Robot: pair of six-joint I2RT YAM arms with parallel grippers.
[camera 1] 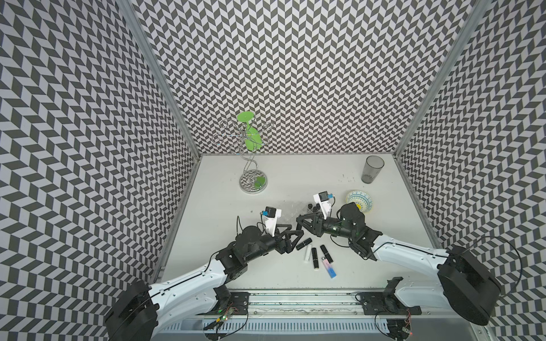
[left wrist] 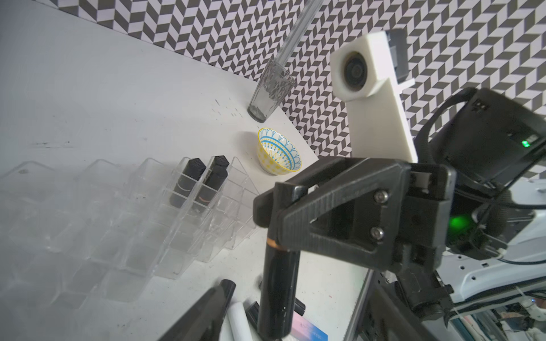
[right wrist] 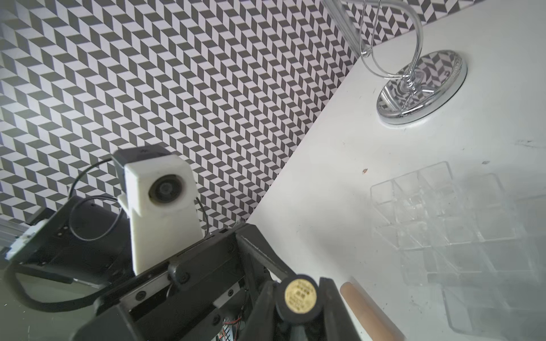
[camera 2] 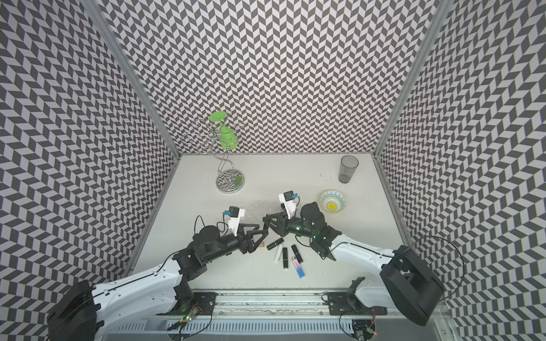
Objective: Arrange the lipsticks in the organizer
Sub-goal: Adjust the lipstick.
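My right gripper (right wrist: 298, 298) is shut on a black lipstick (left wrist: 277, 289) with a gold band, and its gold-labelled end (right wrist: 299, 295) shows between the fingers. My left gripper (camera 1: 295, 231) meets it over the table's middle with jaws wide open either side of that tube; both fingers show. The clear organizer (camera 1: 291, 208) lies just behind the grippers, with black lipsticks (left wrist: 189, 183) standing at its right end. Loose on the table lie black tubes (camera 1: 304, 243), a white one (camera 1: 308, 253), a pink-to-blue one (camera 1: 329, 268) and a tan one (right wrist: 366, 313).
A chrome stand (camera 1: 253, 183) with a green glass hanging on it is at the back left. A grey tumbler (camera 1: 371, 169) is at the back right. A blue-and-yellow patterned bowl (camera 1: 361, 200) sits beside my right arm. Patterned walls close three sides.
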